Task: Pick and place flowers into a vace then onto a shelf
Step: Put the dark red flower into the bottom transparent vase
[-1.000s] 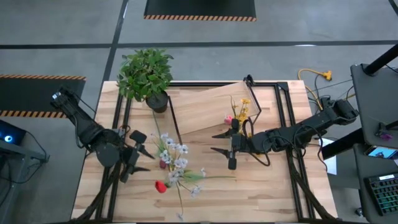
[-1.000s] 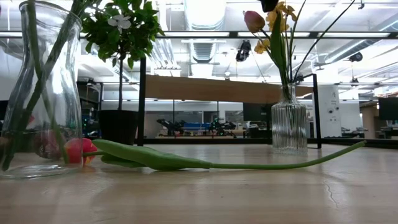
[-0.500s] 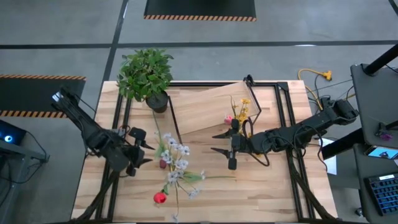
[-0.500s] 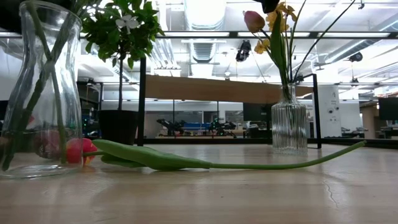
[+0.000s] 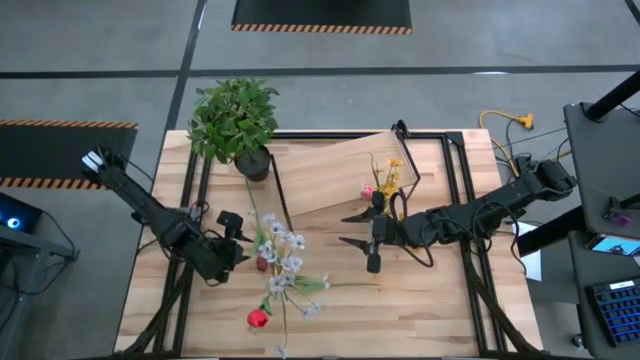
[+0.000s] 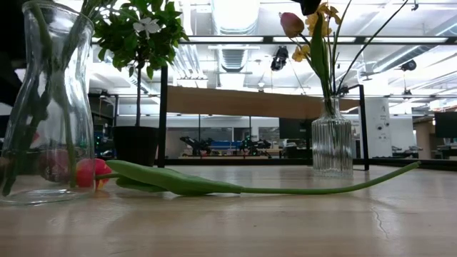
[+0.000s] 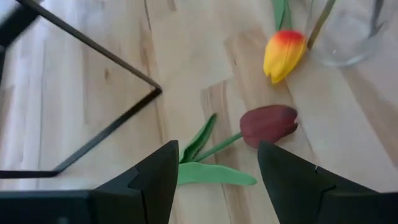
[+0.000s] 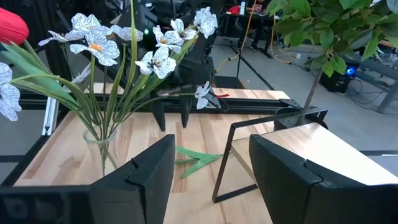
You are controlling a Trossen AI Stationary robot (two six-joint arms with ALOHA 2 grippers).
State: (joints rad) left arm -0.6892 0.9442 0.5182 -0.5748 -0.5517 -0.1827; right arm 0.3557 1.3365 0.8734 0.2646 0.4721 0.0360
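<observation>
A clear glass vase [image 5: 272, 252] holds white-lilac sprays and a red tulip [image 5: 258, 318]. A dark red tulip [image 7: 268, 123] and an orange-yellow tulip [image 7: 283, 55] lie on the table by its base. My left gripper [image 5: 238, 246] is open, low over the table just left of the vase; its fingers [image 7: 163, 163] stand on either side of the dark tulip's stalk without touching it. A ribbed vase [image 6: 332, 143] with yellow and pink flowers stands on the table by the shelf [image 5: 335, 170]. My right gripper [image 5: 345, 229] hangs open and empty at mid table.
A bushy potted plant [image 5: 235, 120] stands at the far left. The shelf's black frame legs [image 7: 93, 93] run over the table near my left gripper. A long green tulip stalk [image 6: 285, 189] lies across the table toward the right.
My left gripper has sunk toward the table and tipped further nose-down, ending close beside the clear vase, still open. The red tulip's bloom in the vase has swung toward the near edge.
</observation>
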